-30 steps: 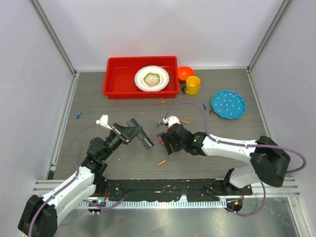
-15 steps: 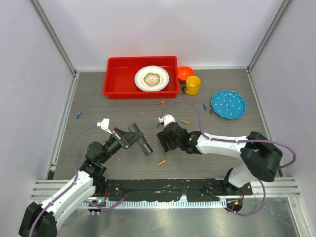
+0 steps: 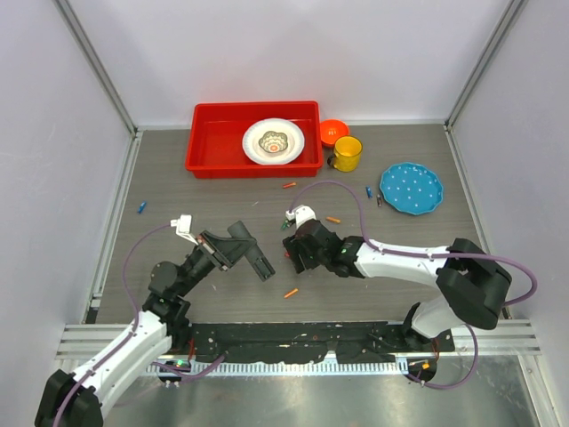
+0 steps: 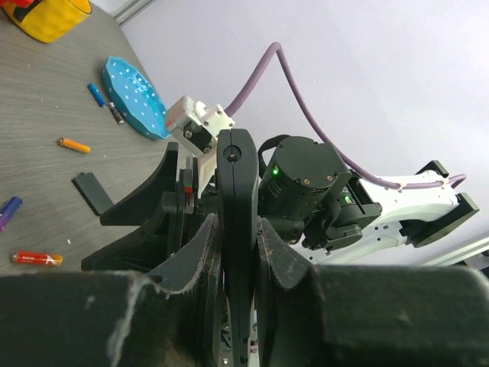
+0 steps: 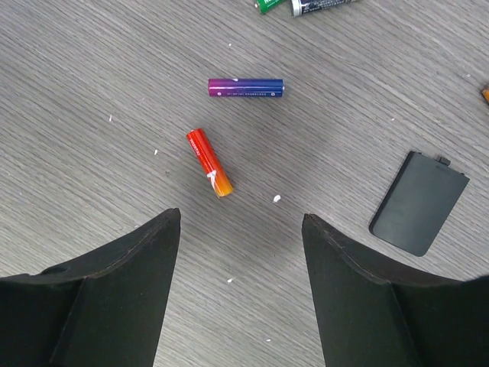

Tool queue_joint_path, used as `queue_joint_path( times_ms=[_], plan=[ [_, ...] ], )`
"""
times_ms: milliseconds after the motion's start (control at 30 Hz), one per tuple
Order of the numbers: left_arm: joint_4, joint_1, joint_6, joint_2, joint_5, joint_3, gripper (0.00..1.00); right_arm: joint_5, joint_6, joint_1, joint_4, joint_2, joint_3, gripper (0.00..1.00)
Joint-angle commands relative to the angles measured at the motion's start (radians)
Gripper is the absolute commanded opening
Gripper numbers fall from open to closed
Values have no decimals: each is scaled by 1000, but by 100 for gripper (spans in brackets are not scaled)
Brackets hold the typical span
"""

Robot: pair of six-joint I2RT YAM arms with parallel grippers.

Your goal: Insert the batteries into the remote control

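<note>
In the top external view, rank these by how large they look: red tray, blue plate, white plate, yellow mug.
1. red tray, clearly the largest.
2. blue plate and white plate look about alike, so I would not rank one over the other.
3. yellow mug, the smallest.

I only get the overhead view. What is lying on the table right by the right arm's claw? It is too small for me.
Observer: A red and orange battery lies on the table just ahead of the open right gripper, not held.
Visitor: Anything else there?
Observer: A purple battery beyond it, and the flat black cover off to one side.
Visitor: And the left claw?
Observer: The left gripper is shut on the remote, edge-on between its fingers.
</note>
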Motion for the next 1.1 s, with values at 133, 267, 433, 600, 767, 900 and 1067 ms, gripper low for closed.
queue_joint_path(
  times_ms=[133, 267, 433, 600, 767, 900, 1067],
  plan=[
    [-63, 7, 41, -60, -73, -3, 0, -27, -41, 0, 18, 7, 76, 66],
    [-95, 6, 39, -91, -87, 2, 0, -20, -55, 0, -15, 68, 114, 65],
    [-124, 7, 39, -120, -95, 2, 0, -30, -60, 0, -9, 114, 133, 61],
    [-126, 7, 36, -121, -95, -3, 0, -36, -69, 2, -9, 165, 151, 57],
    [-123, 6, 35, -118, -96, -7, 0, -36, -75, 0, -1, 205, 171, 55],
    [-116, 7, 35, -114, -93, -6, 0, -46, -77, 0, -1, 232, 191, 52],
    [-112, 7, 36, -106, -90, -7, 0, -55, -80, 0, 1, 249, 191, 46]
  ],
)
